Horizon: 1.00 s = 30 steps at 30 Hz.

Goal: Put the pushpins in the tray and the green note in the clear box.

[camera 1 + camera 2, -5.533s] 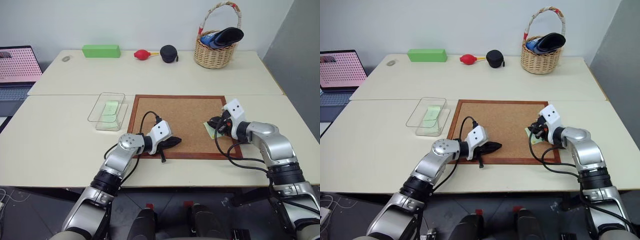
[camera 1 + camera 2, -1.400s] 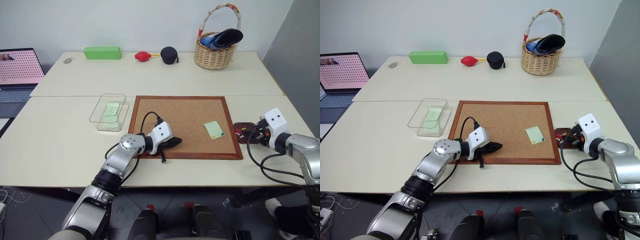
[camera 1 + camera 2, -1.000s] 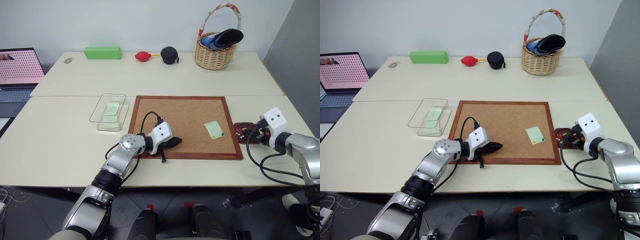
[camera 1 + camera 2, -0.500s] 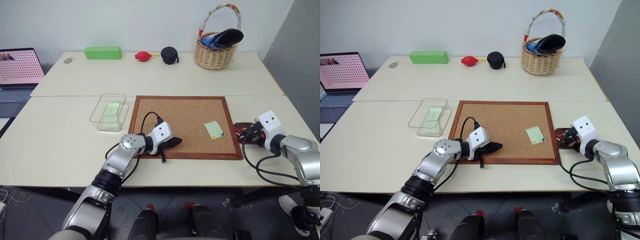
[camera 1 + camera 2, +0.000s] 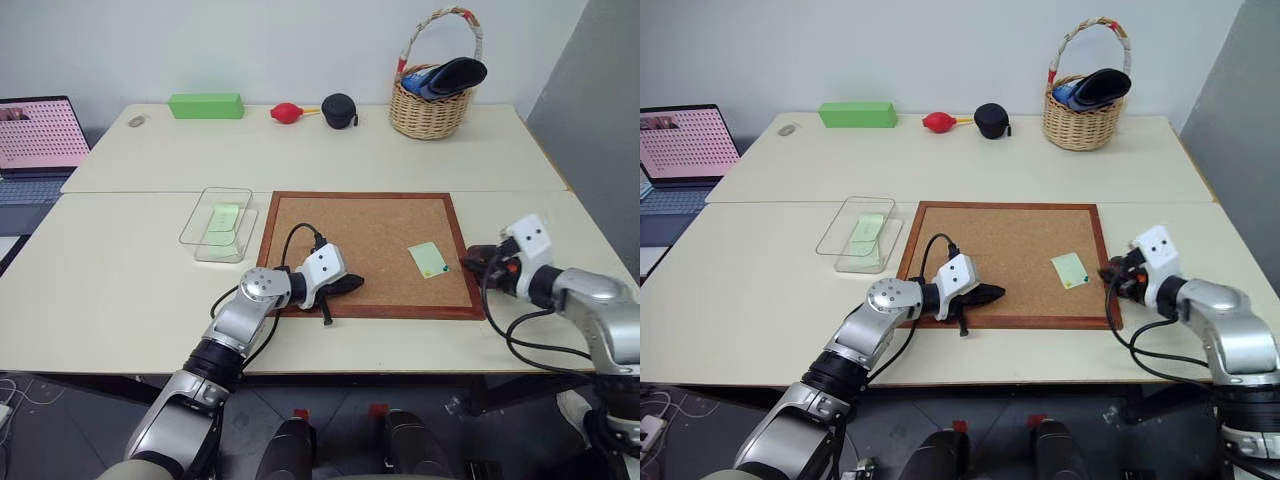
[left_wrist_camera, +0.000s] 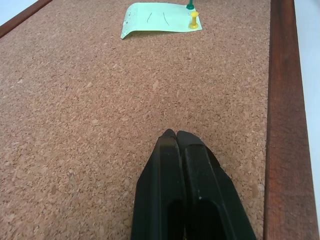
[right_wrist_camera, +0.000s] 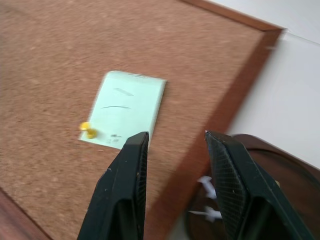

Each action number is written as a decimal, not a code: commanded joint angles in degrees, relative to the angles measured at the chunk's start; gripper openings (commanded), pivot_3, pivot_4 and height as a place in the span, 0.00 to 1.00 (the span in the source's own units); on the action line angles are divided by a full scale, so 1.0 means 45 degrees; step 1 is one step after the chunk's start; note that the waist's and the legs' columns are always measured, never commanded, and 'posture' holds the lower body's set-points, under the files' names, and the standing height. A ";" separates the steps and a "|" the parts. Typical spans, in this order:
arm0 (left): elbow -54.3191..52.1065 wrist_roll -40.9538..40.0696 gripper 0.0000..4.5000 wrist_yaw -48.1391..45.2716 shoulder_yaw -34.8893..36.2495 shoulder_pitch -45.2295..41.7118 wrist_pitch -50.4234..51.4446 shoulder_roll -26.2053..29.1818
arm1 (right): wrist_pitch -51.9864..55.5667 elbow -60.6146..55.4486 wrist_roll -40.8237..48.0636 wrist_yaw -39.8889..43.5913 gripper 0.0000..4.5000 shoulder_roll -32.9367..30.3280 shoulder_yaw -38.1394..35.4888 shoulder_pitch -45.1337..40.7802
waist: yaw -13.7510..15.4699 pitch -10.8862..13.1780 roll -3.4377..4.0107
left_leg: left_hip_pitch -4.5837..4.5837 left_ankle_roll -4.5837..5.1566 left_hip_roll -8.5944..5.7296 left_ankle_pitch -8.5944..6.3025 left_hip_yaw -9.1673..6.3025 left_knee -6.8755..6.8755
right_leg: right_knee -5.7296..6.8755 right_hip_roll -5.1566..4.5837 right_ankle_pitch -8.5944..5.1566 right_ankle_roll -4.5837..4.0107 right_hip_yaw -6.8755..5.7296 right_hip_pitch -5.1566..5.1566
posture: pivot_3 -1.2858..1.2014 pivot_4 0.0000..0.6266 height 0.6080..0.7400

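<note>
Right gripper (image 7: pixel 175 145) back from tray (image 7: pixel 260 195), jaws apart, empty; note (image 7: pixel 127 107) ahead, pin (image 7: pixel 89 130) next.

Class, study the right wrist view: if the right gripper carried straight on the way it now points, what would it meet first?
Most likely the green note on the corkboard. The right gripper is open, its fingers framing bare cork and the board's wooden frame, the note's near corner at the left fingertip. Depth is unclear, so the board's frame might come first.

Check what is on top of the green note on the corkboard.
A yellow pushpin stands in the green note; the left wrist view adds a green pushpin beside it. Under the note, the corkboard is covered.
</note>
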 commanded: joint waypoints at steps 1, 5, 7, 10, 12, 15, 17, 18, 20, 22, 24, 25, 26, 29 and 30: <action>0.0936 0.0770 0.00 0.0219 -0.0324 0.0268 0.0363 0.0120 | -0.0589 -0.0011 -0.0335 -0.0191 0.42 0.0106 0.0252 -0.0045 | 0.0002 0.0000 -0.0001 | 0.0000 0.0000 -0.0002 0.0000 0.0001 0.0000 | 0.0000 -0.0001 0.0000 0.0000 0.0001 0.0000 | 0.52 0.24 1.00; 0.0922 0.0785 0.00 0.0240 -0.0318 0.0321 0.0363 0.0151 | -0.0846 0.0419 -0.0618 -0.0352 0.42 0.0271 0.0530 -0.0212 | 0.0007 0.0000 -0.0001 | -0.0006 0.0000 -0.0002 0.0000 -0.0002 0.0000 | -0.0004 -0.0003 0.0001 0.0001 -0.0001 -0.0001 | 0.52 0.24 1.00; 0.0921 0.0787 0.00 0.0257 -0.0317 0.0322 0.0374 0.0143 | -0.1032 0.0700 -0.0791 -0.0477 0.42 0.0371 0.0620 -0.0313 | 0.0006 0.0000 0.0000 | -0.0002 0.0000 -0.0001 0.0000 -0.0002 -0.0001 | -0.0002 -0.0002 0.0000 0.0001 -0.0003 -0.0001 | 0.52 0.24 1.00; 0.0919 0.0797 0.00 0.0277 -0.0316 0.0325 0.0371 0.0126 | -0.1143 0.0878 -0.0862 -0.0515 0.42 0.0426 0.0644 -0.0376 | 0.0005 -0.0001 0.0000 | -0.0001 0.0000 -0.0001 0.0000 -0.0002 0.0000 | -0.0001 -0.0002 0.0000 0.0000 -0.0001 -0.0001 | 0.52 0.24 1.00; 0.0917 0.0800 0.00 0.0292 -0.0316 0.0327 0.0374 0.0114 | -0.1099 0.0904 -0.0870 -0.0456 0.42 0.0445 0.0669 -0.0390 | 0.0006 -0.0001 0.0000 | -0.0003 0.0000 -0.0002 0.0000 -0.0002 0.0000 | -0.0001 -0.0002 0.0000 0.0000 -0.0001 -0.0001 | 0.52 0.24 1.00; 0.0900 0.0797 0.00 0.0301 -0.0312 0.0338 0.0378 0.0115 | -0.1016 0.0882 -0.0866 -0.0449 0.38 0.0499 0.0682 -0.0390 | 0.0006 -0.0001 0.0000 | -0.0001 0.0000 0.0000 0.0000 -0.0003 0.0000 | 0.0000 -0.0002 0.0000 0.0001 -0.0003 -0.0001 | 0.52 0.24 1.00; 0.0871 0.0796 0.00 0.0305 -0.0313 0.0357 0.0387 0.0122 | -0.0969 0.0825 -0.0809 -0.0462 0.31 0.0541 0.0636 -0.0386 | 0.0005 -0.0001 0.0000 | -0.0002 0.0000 -0.0001 0.0000 -0.0002 0.0000 | -0.0002 -0.0002 0.0000 0.0000 -0.0001 -0.0001 | 0.52 0.24 1.00; 0.0856 0.0797 0.00 0.0307 -0.0315 0.0366 0.0394 0.0123 | -0.0936 0.0787 -0.0764 -0.0451 0.26 0.0555 0.0602 -0.0381 | 0.0006 -0.0001 0.0000 | -0.0002 0.0000 -0.0002 0.0000 -0.0002 0.0000 | -0.0002 -0.0002 0.0000 0.0000 -0.0001 -0.0001 | 0.52 0.24 1.00; 0.0843 0.0797 0.00 0.0300 -0.0314 0.0377 0.0401 0.0140 | -0.0865 0.0683 -0.0688 -0.0395 0.17 0.0548 0.0553 -0.0359 | 0.0005 -0.0001 0.0000 | -0.0002 0.0000 -0.0001 0.0000 -0.0003 0.0000 | -0.0002 -0.0002 0.0000 0.0000 -0.0001 -0.0001 | 0.52 0.24 1.00; 0.0849 0.0798 0.00 0.0289 -0.0312 0.0378 0.0399 0.0162 | -0.0807 0.0591 -0.0617 -0.0328 0.07 0.0529 0.0515 -0.0341 | 0.0005 -0.0001 0.0000 | -0.0001 0.0000 -0.0001 0.0000 -0.0002 0.0000 | -0.0002 -0.0002 0.0000 0.0001 -0.0001 -0.0001 | 0.52 0.24 1.00; 0.0844 0.0811 0.00 0.0288 -0.0328 0.0381 0.0409 0.0165 | -0.0779 0.0496 -0.0535 -0.0272 0.01 0.0499 0.0452 -0.0319 | 0.0005 -0.0001 0.0000 | -0.0002 0.0000 -0.0002 0.0000 -0.0001 0.0000 | -0.0002 -0.0002 0.0000 0.0000 0.0000 -0.0001 | 0.52 0.24 1.00; 0.0841 0.0820 0.00 0.0292 -0.0339 0.0382 0.0414 0.0163 | -0.0762 0.0434 -0.0474 -0.0243 0.01 0.0487 0.0407 -0.0306 | 0.0005 -0.0001 0.0000 | -0.0002 0.0000 -0.0001 0.0000 -0.0001 0.0000 | -0.0002 -0.0002 0.0000 0.0001 0.0000 -0.0001 | 0.52 0.24 1.00; 0.0845 0.0826 0.00 0.0294 -0.0345 0.0380 0.0420 0.0162 | -0.0744 0.0367 -0.0424 -0.0222 0.01 0.0467 0.0375 -0.0292 | 0.0005 -0.0001 0.0000 | -0.0002 0.0000 -0.0001 0.0000 -0.0003 -0.0001 | -0.0002 -0.0002 0.0000 0.0000 -0.0001 -0.0001 | 0.52 0.24 1.00; 0.0905 0.0860 0.00 0.0314 -0.0352 0.0354 0.0438 0.0172 | -0.0746 0.0027 -0.0166 -0.0099 0.01 0.0434 0.0211 -0.0211 | 0.0005 0.0000 0.0000 | -0.0003 0.0000 -0.0002 0.0000 -0.0003 0.0000 | -0.0002 -0.0002 0.0000 0.0001 -0.0002 -0.0001 | 0.52 0.24 1.00; 0.0930 0.0872 0.00 0.0324 -0.0355 0.0344 0.0449 0.0174 | -0.0749 -0.0078 -0.0069 -0.0061 0.01 0.0434 0.0146 -0.0186 | 0.0006 0.0000 0.0000 | -0.0003 0.0000 -0.0001 0.0000 -0.0003 0.0000 | -0.0002 -0.0002 0.0000 0.0000 -0.0001 -0.0001 | 0.52 0.24 1.00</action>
